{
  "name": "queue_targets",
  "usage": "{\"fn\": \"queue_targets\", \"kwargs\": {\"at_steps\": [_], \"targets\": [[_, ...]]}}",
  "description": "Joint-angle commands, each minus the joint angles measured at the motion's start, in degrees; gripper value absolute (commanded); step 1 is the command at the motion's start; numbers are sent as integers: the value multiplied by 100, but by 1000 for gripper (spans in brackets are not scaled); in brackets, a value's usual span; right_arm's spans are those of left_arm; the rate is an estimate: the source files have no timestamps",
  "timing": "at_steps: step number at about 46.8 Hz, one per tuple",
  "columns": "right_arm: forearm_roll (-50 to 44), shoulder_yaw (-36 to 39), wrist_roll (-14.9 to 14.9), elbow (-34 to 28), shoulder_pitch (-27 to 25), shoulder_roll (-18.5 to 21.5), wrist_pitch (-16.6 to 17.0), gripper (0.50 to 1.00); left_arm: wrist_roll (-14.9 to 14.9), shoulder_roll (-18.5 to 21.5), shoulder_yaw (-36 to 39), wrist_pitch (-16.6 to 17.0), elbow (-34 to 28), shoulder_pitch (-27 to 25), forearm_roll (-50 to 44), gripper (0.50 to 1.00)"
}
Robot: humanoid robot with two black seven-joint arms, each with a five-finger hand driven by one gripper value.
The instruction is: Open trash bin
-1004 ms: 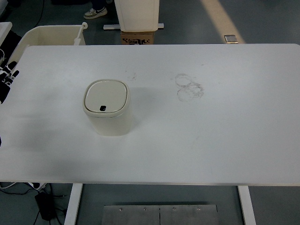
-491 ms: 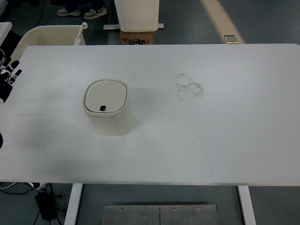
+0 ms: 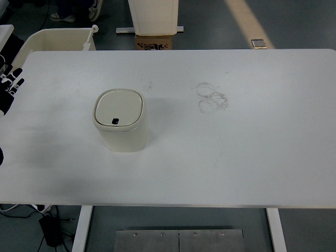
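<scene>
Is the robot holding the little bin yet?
No, nothing is held. The left hand is at the table's left edge, apart from the trash bin, whose lid is closed.

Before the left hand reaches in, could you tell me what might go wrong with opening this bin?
The trash bin stands free on the smooth white table, so a push on its closed lid may slide or tip it. The small dark latch faces the near edge, an easy target to miss. The left hand sits at the far left edge, so the reach is long.
</scene>
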Motion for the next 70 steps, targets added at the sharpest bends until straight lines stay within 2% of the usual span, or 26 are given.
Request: {"fn": "queue_targets", "kwargs": {"at_steps": [1, 5, 19, 33, 43, 53, 62, 70], "targets": [[-8, -5, 1, 7, 5, 0, 0, 991, 12, 26, -9, 40, -106, -13, 0, 1000], [-9, 4, 1, -2, 5, 0, 0, 991, 12, 174, -9, 154, -387, -13, 0, 1000], [-9, -5, 1, -2, 5, 0, 0, 991, 48, 1080, 17, 1173, -2056, -40, -62, 1000], [-9, 4, 1, -2, 5, 0, 0, 991, 952, 1669, 52, 1763, -3085, -734, -53, 1000], [-9, -5, 1, -2, 5, 0, 0, 991, 1313, 2030, 403, 2044, -3999, -1182, -27, 1000], [-9, 4, 1, -2, 5, 0, 0, 991, 1322, 2056, 1896, 2097, -4281, -2315, -18, 1000], [-9, -5, 1, -2, 5, 0, 0, 991, 1489, 1968, 3566, 2079, -4623, -3738, 17, 1000], [-9, -5, 1, -2, 5, 0, 0, 991, 1533, 1644, 4954, 2027, -4984, -4960, 166, 1000]]}}
